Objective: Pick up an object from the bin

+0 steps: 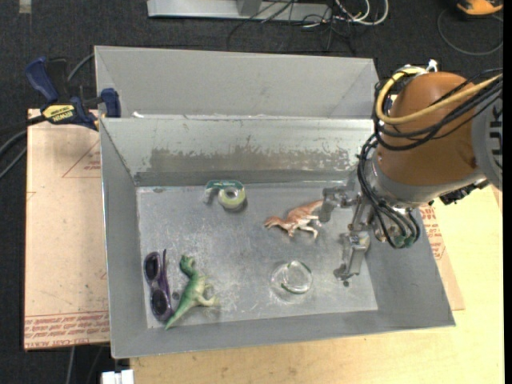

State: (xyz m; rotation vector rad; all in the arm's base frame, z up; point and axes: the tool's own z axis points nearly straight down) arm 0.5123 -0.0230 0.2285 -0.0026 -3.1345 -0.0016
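Beside the fingers (350, 261), orange dinosaur (294, 219).

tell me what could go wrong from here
1. The end effector hangs just right of the brown dinosaur and the clear ring; coming down, it may push one aside rather than grip it.
2. It is close to the bin's right wall and could scrape it.
3. The ring looks low and smooth, so it may slip.

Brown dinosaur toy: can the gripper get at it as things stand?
Probably yes. The brown dinosaur toy lies alone on the bin floor, right beside the gripper, with nothing on it or between them.
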